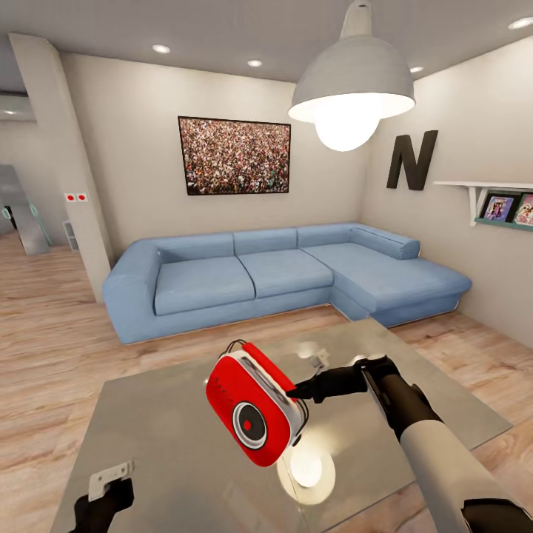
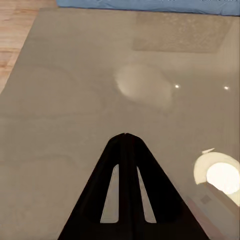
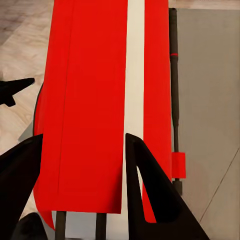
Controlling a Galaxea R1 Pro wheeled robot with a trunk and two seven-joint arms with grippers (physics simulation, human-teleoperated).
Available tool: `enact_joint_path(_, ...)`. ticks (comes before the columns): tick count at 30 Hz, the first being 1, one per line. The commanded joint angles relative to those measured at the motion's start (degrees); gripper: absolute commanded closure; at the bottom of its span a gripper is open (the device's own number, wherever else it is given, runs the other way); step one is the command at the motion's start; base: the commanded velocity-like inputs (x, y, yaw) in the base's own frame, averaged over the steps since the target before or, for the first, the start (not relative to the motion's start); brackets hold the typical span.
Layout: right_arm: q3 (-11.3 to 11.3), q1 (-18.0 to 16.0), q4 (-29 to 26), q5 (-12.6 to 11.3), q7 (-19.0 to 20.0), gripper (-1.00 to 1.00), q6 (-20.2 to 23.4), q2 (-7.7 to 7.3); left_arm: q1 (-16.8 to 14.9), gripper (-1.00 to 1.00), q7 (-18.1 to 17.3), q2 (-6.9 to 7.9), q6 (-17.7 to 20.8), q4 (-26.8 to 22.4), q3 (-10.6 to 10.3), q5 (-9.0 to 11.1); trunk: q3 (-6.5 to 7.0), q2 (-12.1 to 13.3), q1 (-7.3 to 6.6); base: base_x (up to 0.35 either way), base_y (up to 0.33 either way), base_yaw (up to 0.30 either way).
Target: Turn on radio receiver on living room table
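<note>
Head view: the radio receiver [image 1: 255, 403] is held lifted over the table [image 1: 170, 414] by the right gripper [image 1: 298, 390], clamped on its edge from 3 o'clock, dial face tilted toward the camera; the left gripper [image 1: 111, 485] sits low at 8 o'clock, farther off. Left wrist view: fingers [image 2: 125, 145] are seen pressed together, empty, over bare tabletop. Right wrist view: the radio's long edge is seen running straight out between the clenched fingers [image 3: 145, 185].

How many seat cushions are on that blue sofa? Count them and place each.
3: on the blue sofa, a left cushion, a middle cushion and the long chaise cushion beside the right wall. None appears hidden.
</note>
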Motion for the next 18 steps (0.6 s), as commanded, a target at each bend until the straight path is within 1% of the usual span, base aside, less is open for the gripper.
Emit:
enact_joint_path(1, -0.1, 0.0, 0.0, -0.2, 0.1, 1.0, 0.1, 0.01, 0.0, 1.0, 0.1, 0.03, 0.0, 0.0, 0.2, 0.1, 0.0, 0.0, 0.0, 0.0, 0.0, 0.0)
enact_joint_path(9, -0.1, 0.0, 0.0, 0.0, 0.0, 1.0, 0.1, 0.03, 0.0, 1.0, 0.0, -0.15, 0.2, 0.0, -0.4, 0.1, 0.0, 0.0, 0.0, 0.0, 0.0, 0.0)
enact_joint_path(11, -0.1, 0.0, 0.0, 0.0, -0.1, 1.0, 0.1, 0.03, 0.0, 1.0, 0.0, -0.03, 0.2, -0.1, 0.2, 0.4, 0.0, 0.0, 0.0, 0.0, 0.0, 0.0)
enact_joint_path(13, -0.1, 0.0, 0.0, -0.1, -0.1, 1.0, 0.1, 0.03, 0.0, 1.0, 0.0, 0.17, 0.3, -0.2, 1.3, 1.3, 0.0, 0.0, 0.0, 0.0, 0.0, 0.0)
enact_joint_path(15, -0.1, 0.0, 0.0, -0.1, -0.1, 1.0, 0.1, 0.03, 0.0, 1.0, 0.0, -0.01, 0.5, -0.2, 2.9, 3.1, 0.0, 0.0, 0.0, 0.0, 0.0, 0.0)
enact_joint_path(16, -0.1, 0.0, 0.0, -0.1, -0.1, 1.0, 0.1, 0.02, 0.0, 1.0, 0.0, -0.16, 0.6, -0.3, 3.0, 3.6, 0.0, 0.0, 0.0, 0.0, 0.0, 0.0)
enact_joint_path(17, -0.1, 0.0, 0.0, -0.1, -0.2, 1.0, 0.1, 0.03, 0.0, 1.0, 0.0, -0.23, 0.7, -0.3, 2.5, 3.8, 0.0, 0.0, 0.0, 0.0, 0.0, 0.0)
enact_joint_path(18, 0.0, 0.0, 0.0, 0.0, -0.3, 1.0, 0.1, 0.04, 0.0, 1.0, 0.0, -0.21, 1.3, -0.3, 1.2, 3.7, 0.0, 0.0, 0.0, 0.0, 0.0, 0.0)
